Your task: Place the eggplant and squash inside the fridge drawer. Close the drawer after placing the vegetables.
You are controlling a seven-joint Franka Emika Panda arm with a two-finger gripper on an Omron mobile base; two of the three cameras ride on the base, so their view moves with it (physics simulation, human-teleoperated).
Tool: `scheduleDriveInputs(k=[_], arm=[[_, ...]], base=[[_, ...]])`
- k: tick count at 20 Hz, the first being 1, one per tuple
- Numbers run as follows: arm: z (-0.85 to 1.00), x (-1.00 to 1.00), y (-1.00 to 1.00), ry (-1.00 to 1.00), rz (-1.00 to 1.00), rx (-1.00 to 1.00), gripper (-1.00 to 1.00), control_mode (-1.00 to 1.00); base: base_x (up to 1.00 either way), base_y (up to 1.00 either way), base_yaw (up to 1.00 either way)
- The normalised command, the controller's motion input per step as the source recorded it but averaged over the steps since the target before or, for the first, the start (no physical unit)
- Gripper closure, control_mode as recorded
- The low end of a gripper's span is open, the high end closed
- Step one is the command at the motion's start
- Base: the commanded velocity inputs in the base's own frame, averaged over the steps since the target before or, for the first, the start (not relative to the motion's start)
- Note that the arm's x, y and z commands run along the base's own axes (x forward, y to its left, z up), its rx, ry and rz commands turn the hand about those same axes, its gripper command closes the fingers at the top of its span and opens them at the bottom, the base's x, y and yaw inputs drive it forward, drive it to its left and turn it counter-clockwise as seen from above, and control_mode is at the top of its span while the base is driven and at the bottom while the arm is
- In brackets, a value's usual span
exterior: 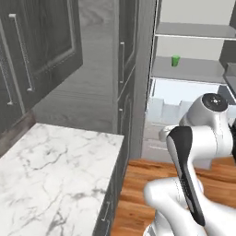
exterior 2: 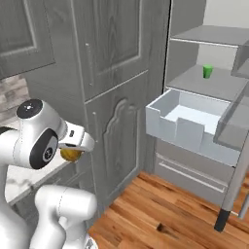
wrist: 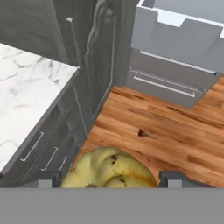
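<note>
A yellow, lumpy squash (wrist: 109,168) sits between my two fingertips at the bottom of the hand view, with my gripper (wrist: 110,178) shut on it. From the right base view the squash (exterior 2: 71,154) hangs under the hand (exterior 2: 73,146), beside the counter's end and above the wood floor. The fridge drawer (exterior 2: 181,127) stands pulled out, pale bluish-white with a stepped notch in its front wall, ahead and to the right of the hand. It also shows as the fridge drawer (exterior: 171,107) and the fridge drawer (wrist: 175,37). The eggplant is out of view.
A marble counter (exterior: 55,170) lies to the left over grey drawers (wrist: 50,153). Tall grey cabinet doors (exterior 2: 116,87) stand between counter and fridge. A green cup (exterior 2: 207,71) sits on a fridge shelf. Flat grey drawers (wrist: 166,83) lie under the fridge drawer. A small dark spot (wrist: 141,132) marks the floor.
</note>
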Motion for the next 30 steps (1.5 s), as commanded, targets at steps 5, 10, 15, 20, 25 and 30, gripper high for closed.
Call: scheduleDriveInputs(k=[5,10,15,20,25,30], arm=[[0.0,0.0,0.0,0.0,0.0,0.0,1.0,1.0],[0.0,0.0,0.0,0.0,0.0,0.0,1.0,1.0],[0.0,0.0,0.0,0.0,0.0,0.0,1.0,1.0],[0.0,0.0,0.0,0.0,0.0,0.0,1.0,1.0],[0.0,0.0,0.0,0.0,0.0,0.0,1.0,1.0],[0.0,0.0,0.0,0.0,0.0,0.0,1.0,1.0]], base=[[0.2,0.0,-0.59],[0.24,-0.19,-0.49],[0.4,-0.13,-0.39],[0.68,-0.02,-0.23],[0.74,-0.09,-0.06],[0.71,-0.05,0.0]])
